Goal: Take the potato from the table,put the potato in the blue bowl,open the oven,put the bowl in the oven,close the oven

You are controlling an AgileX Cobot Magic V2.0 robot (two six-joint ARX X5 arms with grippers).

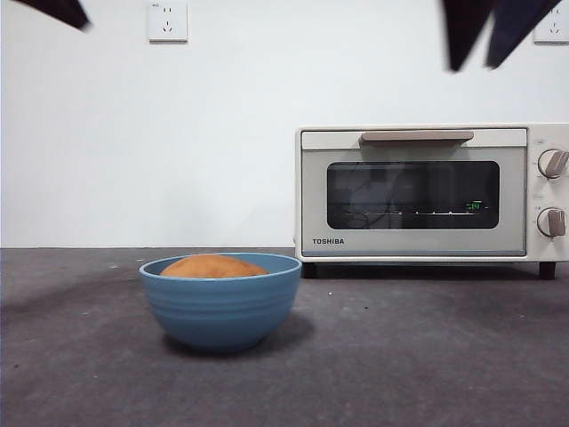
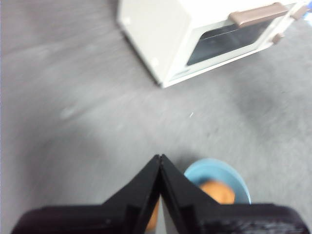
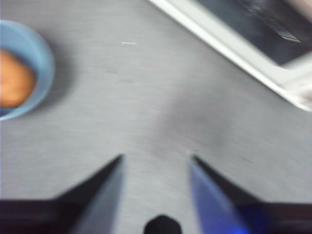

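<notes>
The blue bowl (image 1: 220,301) stands on the table (image 1: 427,356) left of centre, and the orange-brown potato (image 1: 213,266) lies inside it. Behind it to the right sits the cream TOSHIBA oven (image 1: 427,191), door closed, tan handle (image 1: 416,136) along the top. My left gripper (image 2: 160,158) is shut and empty, high above the bowl (image 2: 218,177) and potato (image 2: 218,191). My right gripper (image 3: 156,158) is open and empty over bare table to the right of the bowl (image 3: 29,73); it shows as dark fingers (image 1: 489,31) at the front view's top right.
A white wall with two power sockets (image 1: 167,20) rises behind the table. Two knobs (image 1: 553,164) sit on the oven's right side. The left arm shows only as a black tip (image 1: 58,11) at the top left corner.
</notes>
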